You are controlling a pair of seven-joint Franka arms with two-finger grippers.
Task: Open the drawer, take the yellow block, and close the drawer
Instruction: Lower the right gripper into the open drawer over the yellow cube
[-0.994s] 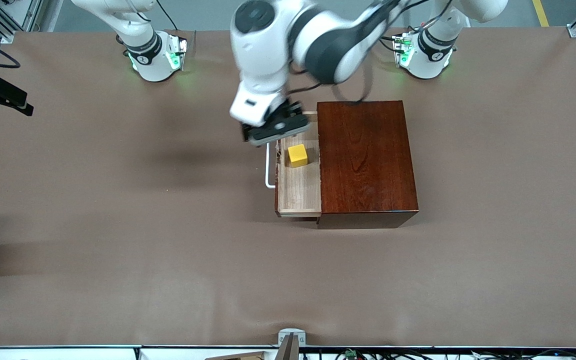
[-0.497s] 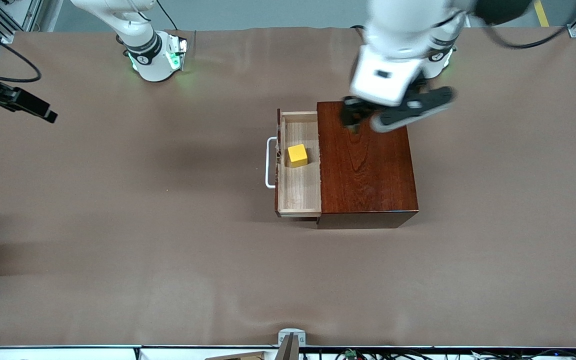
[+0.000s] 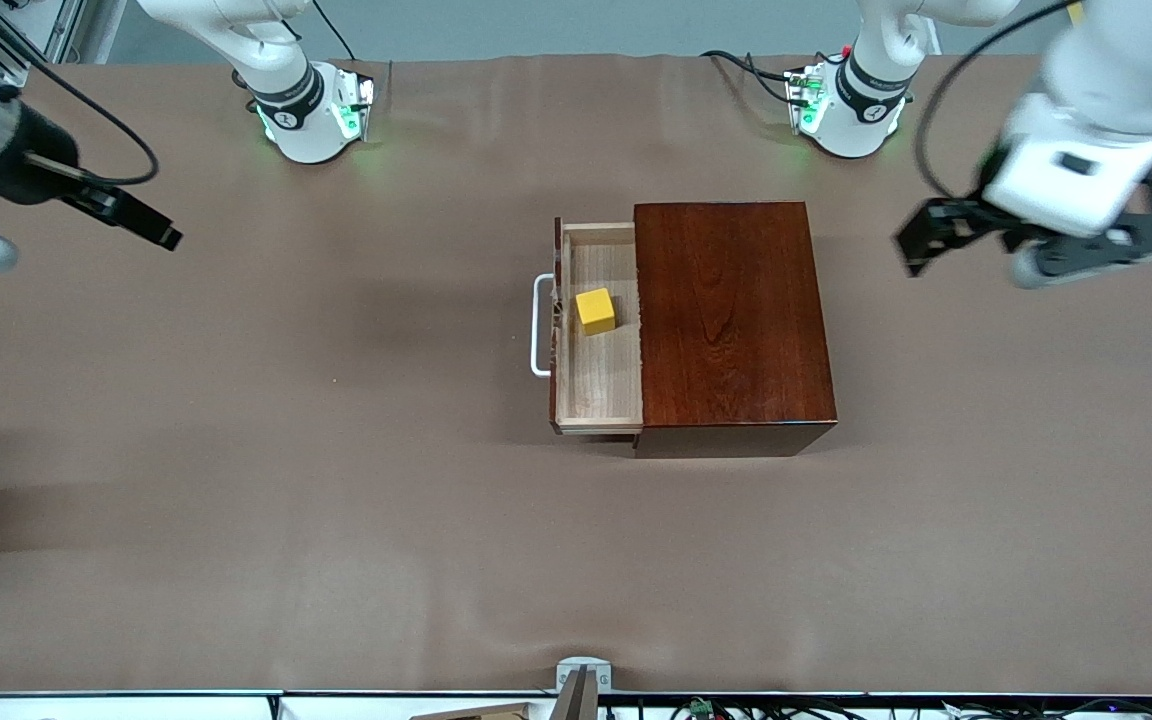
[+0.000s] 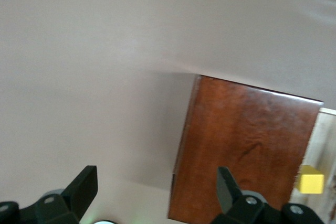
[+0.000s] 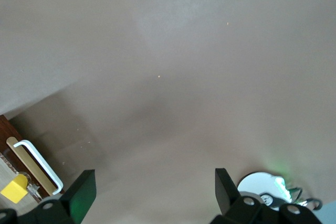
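Observation:
The dark reddish-brown wooden box [image 3: 731, 320] stands mid-table with its drawer [image 3: 601, 385] pulled out toward the right arm's end. The white handle [image 3: 539, 325] is free. The yellow block [image 3: 595, 310] sits in the drawer on the pale wood. My left gripper [image 3: 1046, 240] is open and empty, up over bare table at the left arm's end, away from the box. Its wrist view [image 4: 156, 187] shows the box [image 4: 247, 145] and the block [image 4: 311, 181]. My right gripper [image 3: 126, 215] is open and empty over the table at the right arm's end. Its wrist view [image 5: 153, 192] shows the handle [image 5: 37, 163] and the block [image 5: 14, 190].
The brown table cover [image 3: 336, 500] spreads all round the box. The two arm bases [image 3: 311, 110] [image 3: 851, 100] stand along the edge farthest from the front camera. A small mount [image 3: 581, 675] sits at the nearest edge.
The left gripper has swung from over the drawer's handle, across the box top, out to the left arm's end. The right gripper has come inward over the table. Drawer and block have not moved.

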